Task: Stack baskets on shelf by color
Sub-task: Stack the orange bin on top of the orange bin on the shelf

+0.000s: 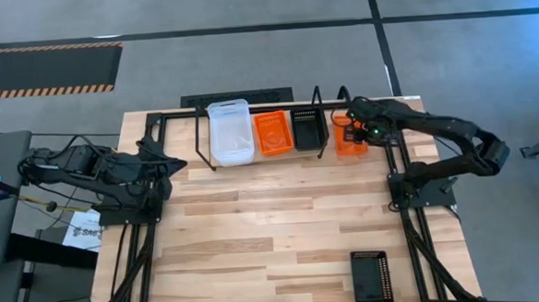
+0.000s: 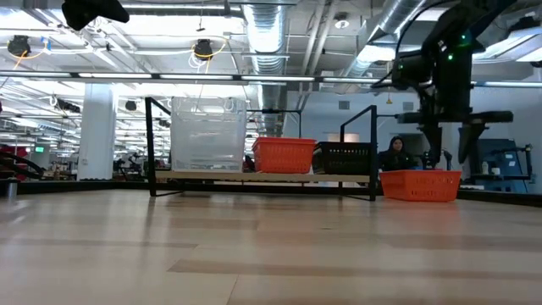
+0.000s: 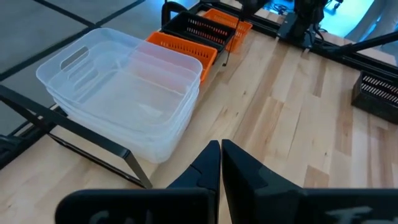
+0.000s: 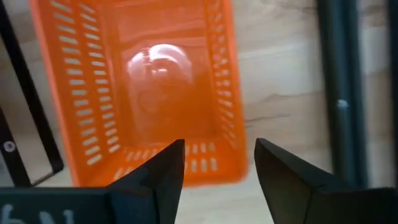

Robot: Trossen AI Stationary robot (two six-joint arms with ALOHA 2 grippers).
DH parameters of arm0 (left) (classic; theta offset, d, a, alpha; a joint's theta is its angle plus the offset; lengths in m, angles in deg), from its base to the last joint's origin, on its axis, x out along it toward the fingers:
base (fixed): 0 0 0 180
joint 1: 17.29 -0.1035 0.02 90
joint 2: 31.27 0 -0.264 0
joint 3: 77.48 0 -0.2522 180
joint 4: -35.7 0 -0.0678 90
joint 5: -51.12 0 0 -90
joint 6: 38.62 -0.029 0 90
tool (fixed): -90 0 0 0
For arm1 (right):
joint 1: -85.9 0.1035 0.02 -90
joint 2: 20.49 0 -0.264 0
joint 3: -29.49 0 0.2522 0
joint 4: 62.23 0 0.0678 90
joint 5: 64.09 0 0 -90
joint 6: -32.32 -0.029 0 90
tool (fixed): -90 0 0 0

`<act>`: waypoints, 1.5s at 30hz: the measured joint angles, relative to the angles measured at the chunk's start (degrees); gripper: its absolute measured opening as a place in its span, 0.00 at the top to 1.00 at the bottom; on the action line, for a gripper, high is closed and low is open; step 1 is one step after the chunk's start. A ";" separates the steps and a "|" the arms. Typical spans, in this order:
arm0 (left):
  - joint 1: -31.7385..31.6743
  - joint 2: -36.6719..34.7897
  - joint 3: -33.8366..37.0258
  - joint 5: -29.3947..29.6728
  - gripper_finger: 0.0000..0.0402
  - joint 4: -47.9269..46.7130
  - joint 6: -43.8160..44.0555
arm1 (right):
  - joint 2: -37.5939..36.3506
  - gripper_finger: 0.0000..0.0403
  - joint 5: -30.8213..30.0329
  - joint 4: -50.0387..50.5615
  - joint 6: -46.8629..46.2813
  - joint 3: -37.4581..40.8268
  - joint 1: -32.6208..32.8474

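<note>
**Orange basket sits beside the shelf**

We see the right end effector hanging over an orange basket on the table, just past the shelf's right end. Its fingers are apart and hold nothing. On the shelf sit a stack of clear baskets, another orange one and a black one. One more black basket lies near the table's front edge. The left end effector waits at the left, fingers closed, holding nothing.

Clear baskets, an orange basket and a black basket line the shelf; right pincer hovers over another orange basket beside it
</note>
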 joint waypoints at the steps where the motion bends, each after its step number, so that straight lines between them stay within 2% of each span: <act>1: 0.00 -0.01 0.00 0.01 1.00 0.04 0.00 | 0.00 0.47 0.02 -1.39 0.04 0.89 0.01; 9: 0.00 -0.01 0.00 0.05 1.00 0.12 0.44 | 0.00 0.48 0.35 -2.22 -0.21 5.77 0.01; 15: 0.00 0.00 0.00 0.23 1.00 0.12 0.54 | 0.00 0.50 3.05 -5.71 -0.63 7.82 0.01; 19: 0.00 0.01 0.00 0.23 1.00 0.12 0.92 | 0.00 0.65 5.40 -7.89 -0.71 8.72 0.01; 23: 0.00 -0.01 0.00 0.03 1.00 0.12 1.00 | -0.01 0.92 7.31 -7.57 0.02 8.80 0.04; 24: 0.00 -0.01 0.00 -0.15 1.00 0.12 1.03 | -0.13 0.95 7.67 -7.64 0.85 8.79 0.15; 27: 0.00 0.00 0.00 -1.26 1.00 0.12 1.09 | -0.29 0.96 8.78 -6.11 1.14 8.19 1.09; 33: 0.00 -0.01 0.00 -3.01 1.00 0.09 1.09 | -1.29 0.98 7.10 10.23 2.58 1.68 4.15; 38: 0.00 -0.01 0.00 -3.03 1.00 0.07 1.06 | -4.54 0.99 3.19 24.49 -1.44 -8.38 9.07; 42: 0.00 -0.01 0.00 -3.03 1.00 0.07 0.21 | -6.86 0.99 2.22 27.08 -6.53 -18.16 16.92; 45: 0.00 -0.01 0.00 -3.05 1.00 0.07 0.13 | -6.90 0.99 -2.03 26.34 -11.21 -25.55 24.91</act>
